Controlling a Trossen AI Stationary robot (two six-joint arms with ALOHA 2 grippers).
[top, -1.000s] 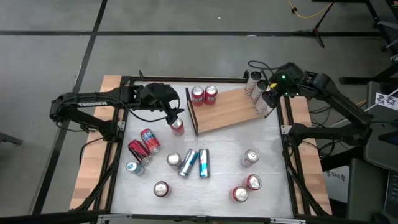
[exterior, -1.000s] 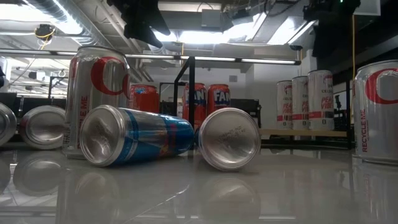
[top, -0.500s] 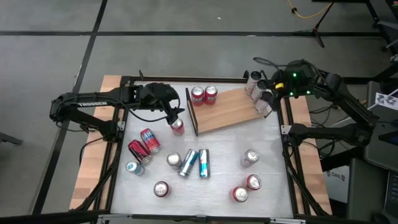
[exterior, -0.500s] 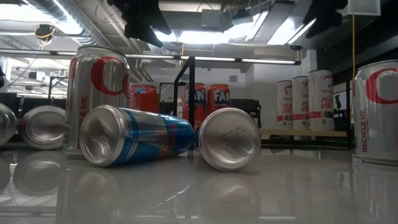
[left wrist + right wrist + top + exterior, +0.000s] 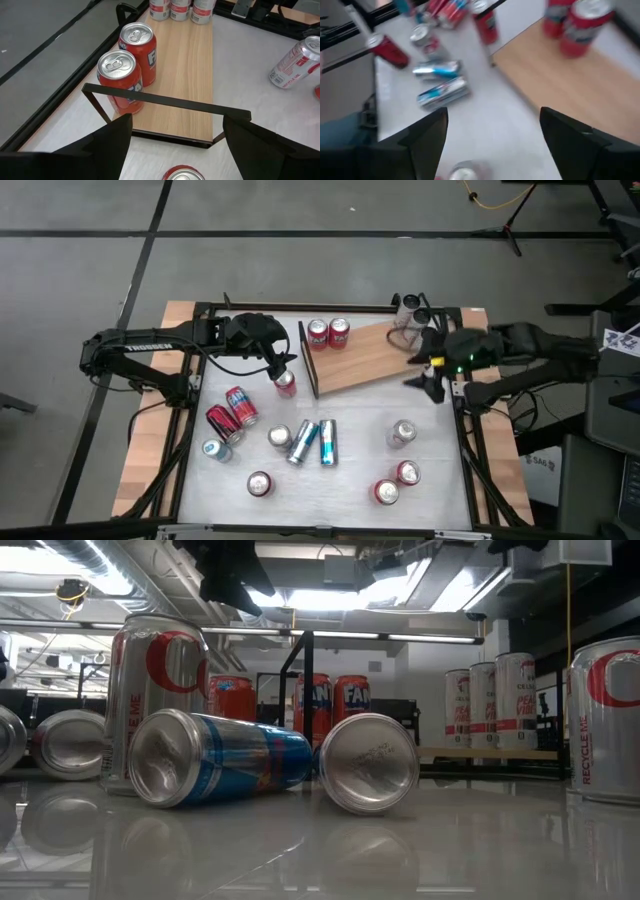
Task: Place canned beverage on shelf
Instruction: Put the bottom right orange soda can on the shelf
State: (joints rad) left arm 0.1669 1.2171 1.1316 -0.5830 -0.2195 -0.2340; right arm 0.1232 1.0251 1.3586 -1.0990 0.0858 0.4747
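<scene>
The shelf (image 5: 362, 358) is a light wood board with a dark upright rail (image 5: 165, 100) at its left end. Two red cans (image 5: 328, 332) stand on it beside the rail, and white cans (image 5: 412, 310) stand at its right end. Another red can (image 5: 285, 384) stands upright on the table just short of the rail. My left gripper (image 5: 280, 364) hangs open above that can, whose top (image 5: 183, 175) shows low between the fingers, apart from them. My right gripper (image 5: 424, 380) is open with nothing in it, over the table off the shelf's near right corner.
Loose cans lie and stand on the white table nearer the front: two red ones (image 5: 231, 414) at the left, two blue ones (image 5: 315, 442) in the middle, silver and red ones (image 5: 400, 465) at the right. Pale wooden strips (image 5: 150, 440) and black frame bars edge the table.
My right gripper has swung away from the white cans at the shelf's right end toward the table's near edge, turning as it went, with nothing in it. The white cans stay standing on the shelf.
</scene>
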